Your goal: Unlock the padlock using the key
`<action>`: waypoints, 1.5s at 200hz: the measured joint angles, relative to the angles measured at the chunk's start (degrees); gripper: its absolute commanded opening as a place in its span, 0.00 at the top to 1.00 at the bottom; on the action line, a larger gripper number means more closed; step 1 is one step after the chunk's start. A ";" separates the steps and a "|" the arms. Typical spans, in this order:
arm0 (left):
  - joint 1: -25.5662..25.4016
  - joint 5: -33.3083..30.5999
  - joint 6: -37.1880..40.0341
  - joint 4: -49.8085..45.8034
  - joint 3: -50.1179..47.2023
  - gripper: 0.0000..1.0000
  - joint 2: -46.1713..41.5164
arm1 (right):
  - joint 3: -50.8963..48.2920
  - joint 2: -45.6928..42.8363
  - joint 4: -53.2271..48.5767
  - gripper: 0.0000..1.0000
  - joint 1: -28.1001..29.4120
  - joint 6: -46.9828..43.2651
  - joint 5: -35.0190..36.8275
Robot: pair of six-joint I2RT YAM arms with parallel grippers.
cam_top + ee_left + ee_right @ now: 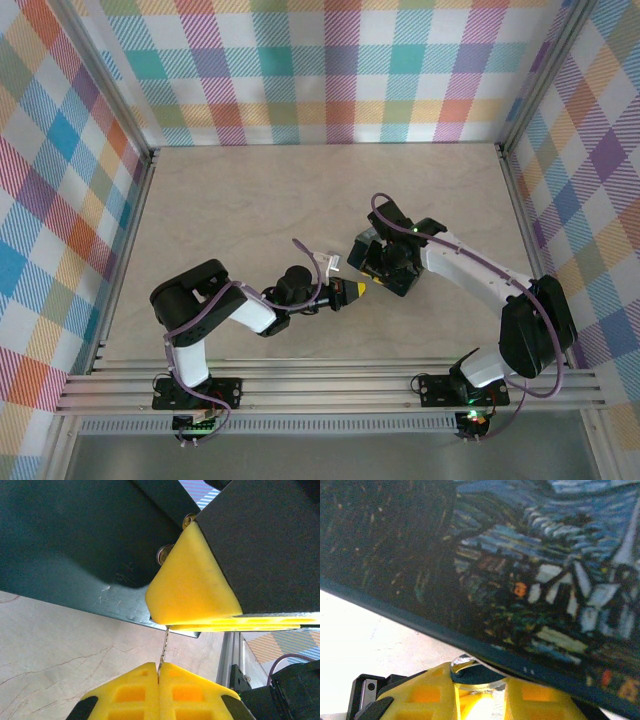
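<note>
Now: left gripper jaws closed on thin silver metal key, blade tip meeting the right gripper's yellow fingertips. Right gripper jaws narrow, clamping curved silver padlock shackle under dark printed slab, mid-table, right of centre.

Overhead above table; wrist views close-up.

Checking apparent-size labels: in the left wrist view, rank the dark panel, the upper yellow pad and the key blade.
1. dark panel
2. upper yellow pad
3. key blade, a thin sliver
Apparent size only; all sit close to the lens.
</note>
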 measured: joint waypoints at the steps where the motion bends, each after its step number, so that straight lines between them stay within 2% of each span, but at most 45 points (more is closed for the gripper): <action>1: 0.00 0.00 0.00 0.00 0.00 1.00 0.00 | 0.00 0.00 0.00 1.00 0.00 0.00 0.00; 206: -0.04 -2.12 -1.46 1.55 1.70 1.00 2.64 | 0.00 0.00 0.48 1.00 0.00 -0.02 -0.48; 300: -0.26 -2.14 -1.49 2.78 -1.64 1.00 2.58 | -0.52 0.00 0.63 1.00 -0.39 -0.04 -0.90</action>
